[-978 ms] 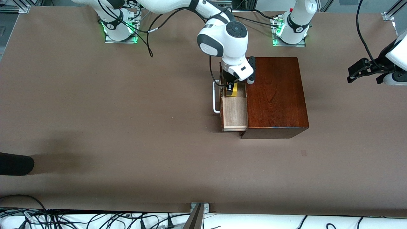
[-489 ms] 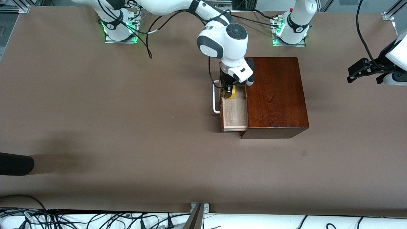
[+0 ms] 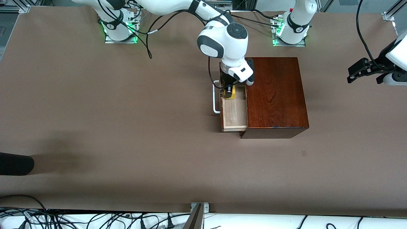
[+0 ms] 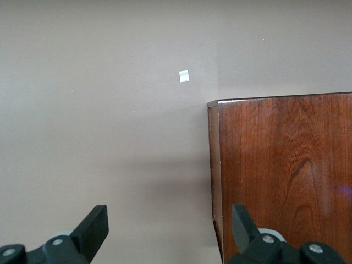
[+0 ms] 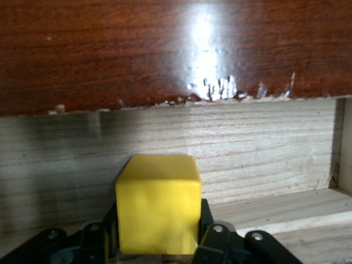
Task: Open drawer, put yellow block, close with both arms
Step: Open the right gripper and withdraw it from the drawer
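The dark-brown wooden box (image 3: 276, 95) stands mid-table with its drawer (image 3: 234, 116) pulled out toward the right arm's end, white handle (image 3: 216, 101) outward. My right gripper (image 3: 229, 91) reaches down into the drawer's end farther from the front camera and is shut on the yellow block (image 3: 233, 93). In the right wrist view the block (image 5: 158, 203) sits between the fingers (image 5: 212, 234), close above the drawer's pale floor (image 5: 286, 212). My left gripper (image 3: 358, 71) is open and empty, waiting in the air over the table's left-arm end; its fingers (image 4: 93, 228) show spread wide.
The box's corner (image 4: 280, 165) shows in the left wrist view, beside bare table. A small pale mark (image 3: 304, 153) lies on the table nearer the front camera than the box. A black object (image 3: 16, 163) pokes in at the right arm's end.
My right gripper has shifted slightly and sunk a little with the yellow block in the drawer, then held still. The left arm has not moved.
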{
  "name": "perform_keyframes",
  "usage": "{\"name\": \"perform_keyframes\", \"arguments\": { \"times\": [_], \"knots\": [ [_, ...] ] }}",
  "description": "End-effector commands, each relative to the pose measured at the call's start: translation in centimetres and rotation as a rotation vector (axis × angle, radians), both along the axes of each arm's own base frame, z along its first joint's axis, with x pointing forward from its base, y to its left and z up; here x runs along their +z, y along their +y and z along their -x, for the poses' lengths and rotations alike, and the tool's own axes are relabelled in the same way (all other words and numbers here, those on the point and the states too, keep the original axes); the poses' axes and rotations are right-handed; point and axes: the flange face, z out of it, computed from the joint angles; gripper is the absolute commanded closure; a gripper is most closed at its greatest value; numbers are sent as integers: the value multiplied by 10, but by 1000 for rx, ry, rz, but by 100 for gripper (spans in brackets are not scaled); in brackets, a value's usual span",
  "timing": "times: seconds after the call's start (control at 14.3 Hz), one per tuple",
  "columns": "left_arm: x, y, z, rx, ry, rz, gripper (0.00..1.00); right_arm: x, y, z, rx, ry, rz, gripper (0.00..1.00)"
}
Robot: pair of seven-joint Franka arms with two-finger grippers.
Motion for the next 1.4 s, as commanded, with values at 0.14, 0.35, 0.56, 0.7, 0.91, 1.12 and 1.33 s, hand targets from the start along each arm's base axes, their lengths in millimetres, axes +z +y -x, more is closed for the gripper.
{"name": "perform_keyframes", "arguments": {
  "times": [0.14, 0.35, 0.56, 0.7, 0.91, 1.12, 1.33],
  "knots": [
    [3, 0, 3, -13, -3, 22, 0, 4, 5, -1, 1, -14, 3, 0],
    [2, 0, 2, -13, -2, 22, 0, 53, 2, -5, -33, -11, -61, 0],
    [3, 0, 3, -13, -3, 23, 0, 121, -11, -9, -117, -60, -121, 0],
    [3, 0, 3, -13, -5, 23, 0, 148, -42, -43, -179, -96, -139, 0],
    [2, -2, 2, -18, 0, 23, 0, 210, -114, -101, -300, -153, -189, 0],
    [-2, -7, 9, -17, 56, 42, 0, 246, -172, -136, -407, -179, -211, 0],
    [-8, -23, 20, -44, 153, 105, 0, 269, -253, -166, -601, -54, -271, 0]
  ]
}}
